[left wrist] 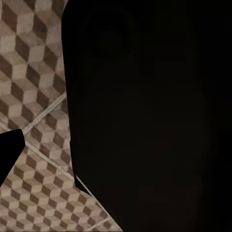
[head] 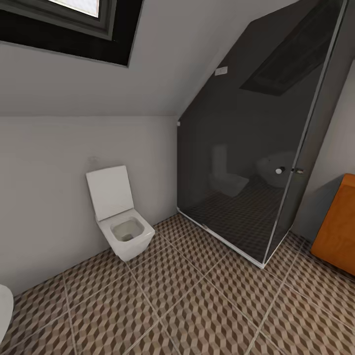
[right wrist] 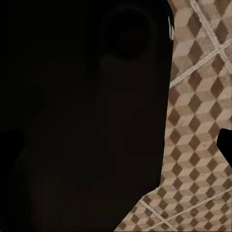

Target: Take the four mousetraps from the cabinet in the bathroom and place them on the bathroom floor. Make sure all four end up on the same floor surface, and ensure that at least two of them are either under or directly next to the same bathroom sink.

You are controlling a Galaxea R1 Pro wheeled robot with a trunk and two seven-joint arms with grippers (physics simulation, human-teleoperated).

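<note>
The head view looks down into a bathroom corner. The bathroom floor (head: 197, 305), tiled in a brown, beige and cream cube pattern with pale grout lines, spreads across the lower part of the picture. A white square wall-hung toilet (head: 123, 224) hangs on the pale wall at the left with its lid up. Right of it stands a dark glass shower enclosure (head: 246, 162) under the sloping ceiling. The orange-brown cabinet (head: 337, 231) is cut off by the right edge, just beyond the enclosure's corner. A dark-framed window (head: 74, 24) sits in the slope at top left.

Each wrist view shows a large black shape, probably part of the robot's body, over the same patterned tiles. I cannot tell whether either gripper is wide or narrow.
</note>
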